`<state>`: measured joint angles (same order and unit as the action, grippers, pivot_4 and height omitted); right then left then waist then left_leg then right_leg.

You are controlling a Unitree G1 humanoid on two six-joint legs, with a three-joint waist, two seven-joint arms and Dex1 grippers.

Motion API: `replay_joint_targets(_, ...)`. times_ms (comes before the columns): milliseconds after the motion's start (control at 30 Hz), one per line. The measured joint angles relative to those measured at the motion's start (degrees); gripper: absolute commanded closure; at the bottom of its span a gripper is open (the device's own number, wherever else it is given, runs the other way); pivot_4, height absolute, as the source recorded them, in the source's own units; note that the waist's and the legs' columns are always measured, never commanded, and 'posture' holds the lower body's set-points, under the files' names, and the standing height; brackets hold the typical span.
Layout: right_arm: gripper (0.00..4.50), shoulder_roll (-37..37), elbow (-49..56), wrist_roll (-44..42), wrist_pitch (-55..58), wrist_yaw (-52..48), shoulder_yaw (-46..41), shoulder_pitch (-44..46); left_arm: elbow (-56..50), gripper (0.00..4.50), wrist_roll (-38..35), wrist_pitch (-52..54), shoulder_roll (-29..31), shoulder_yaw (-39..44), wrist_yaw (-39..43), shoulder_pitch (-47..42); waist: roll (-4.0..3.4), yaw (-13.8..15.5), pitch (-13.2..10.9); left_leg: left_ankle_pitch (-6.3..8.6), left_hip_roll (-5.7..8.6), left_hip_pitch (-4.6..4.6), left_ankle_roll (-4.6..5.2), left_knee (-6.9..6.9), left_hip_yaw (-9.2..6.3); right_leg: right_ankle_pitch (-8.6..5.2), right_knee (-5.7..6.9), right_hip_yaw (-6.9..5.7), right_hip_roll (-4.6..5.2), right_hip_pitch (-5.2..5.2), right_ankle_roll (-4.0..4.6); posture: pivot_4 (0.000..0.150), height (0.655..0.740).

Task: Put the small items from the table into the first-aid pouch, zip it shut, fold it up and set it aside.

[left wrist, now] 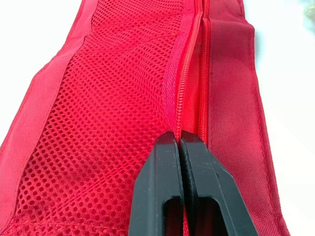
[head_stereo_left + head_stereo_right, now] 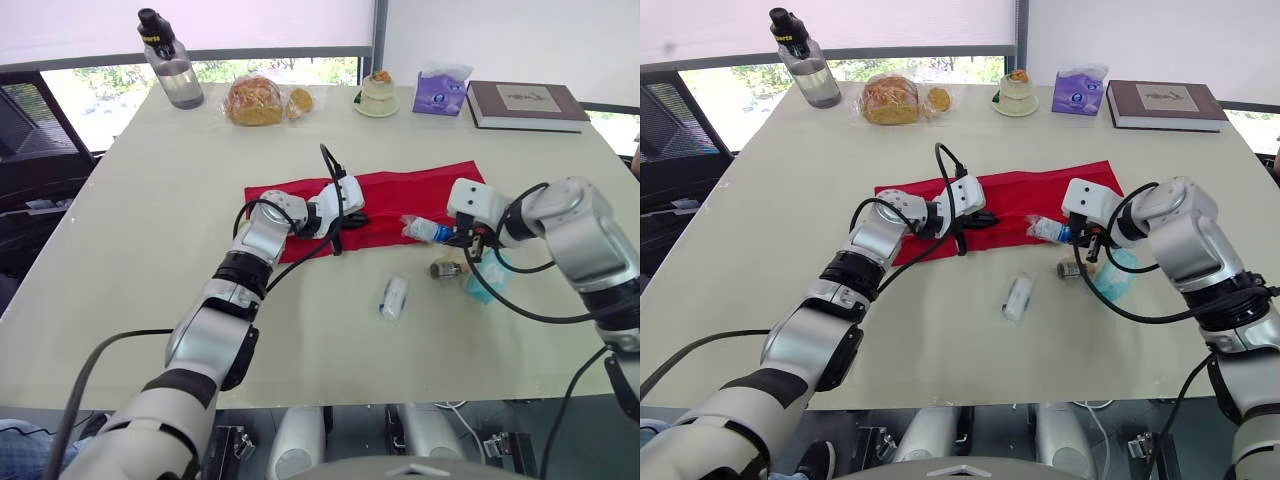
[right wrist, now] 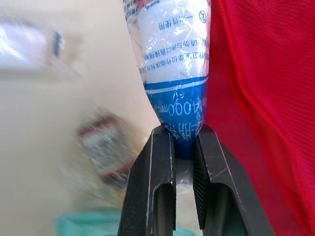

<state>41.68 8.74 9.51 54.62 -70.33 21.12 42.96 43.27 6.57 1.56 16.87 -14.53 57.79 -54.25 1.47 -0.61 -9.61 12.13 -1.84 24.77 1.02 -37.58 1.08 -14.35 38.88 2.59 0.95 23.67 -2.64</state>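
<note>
First-aid pouch: the red first-aid pouch (image 2: 400,195) lies unfolded and flat across the middle of the table (image 2: 150,250), mesh side up, with its zipper running along its length.
Left gripper: the left gripper (image 1: 180,140) rests on the pouch near its middle. Its fingers (image 1: 162,182) are pressed together on the zipper edge, where the mesh panel meets the solid red cloth, and a strip of red shows between them.
Right gripper: the right gripper (image 3: 184,130) sits at the pouch's near right edge. Its fingers (image 3: 152,167) pinch the blue end of a wrapped roll.
Wrapped roll: the blue-and-white wrapped roll (image 2: 425,230), in clear printed plastic, points from the fingers toward the pouch and lies right beside the red cloth.
Loose items: a small white packet (image 2: 394,297) lies on the bare table nearer the robot, apart from the pouch. A small brown vial (image 2: 446,268) and a teal packet (image 2: 492,278) lie close together just below the right gripper.
Far edge of the table: a water bottle (image 2: 172,62), a bag of bread (image 2: 255,100), a dessert on a saucer (image 2: 377,95), a purple tissue pack (image 2: 440,90) and a book (image 2: 525,103) stand in a row, well apart from the pouch.
</note>
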Motion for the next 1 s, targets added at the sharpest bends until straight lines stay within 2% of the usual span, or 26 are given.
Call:
replay_joint_targets(300,4.46,0.48,-2.04,0.32,5.14,5.72,4.64,0.96,-5.63,4.5,0.04,5.98,-3.79,-2.0,-0.06,-0.06,0.0,-0.12,0.0,0.0,0.05,0.0,0.0,-0.02,-0.02,0.0,0.0,0.0,0.03,0.0,-0.01,0.15,0.74)
replay_joint_targets(633,4.46,-0.4,-7.96,-0.14,6.42,9.15,7.25,4.09,-20.84,4.5,0.79,22.55,-6.06,-5.0,-4.49,4.7,0.0,-0.34,0.0,0.0,0.03,-0.04,0.01,-0.04,-0.01,0.0,0.01,0.04,0.0,-0.02,-0.01,0.15,0.74)
replay_joint_targets(800,4.46,-2.2,-10.06,-0.96,8.08,10.4,7.25,5.71,-23.68,4.5,0.96,24.71,-6.88,-6.06,-5.68,6.19,-0.01,-0.37,0.01,0.0,0.02,-0.05,0.01,-0.09,0.0,0.0,0.03,0.05,0.0,-0.02,-0.01,0.15,0.74)
replay_joint_targets(1000,4.46,-8.42,-10.99,-3.03,11.64,13.4,7.23,9.09,-24.11,4.5,1.05,23.15,-6.87,-6.43,-5.92,6.57,-0.02,-0.34,0.01,0.0,-0.02,-0.02,0.0,-0.09,-0.02,0.0,0.03,0.03,-0.03,-0.01,-0.01,0.15,0.74)
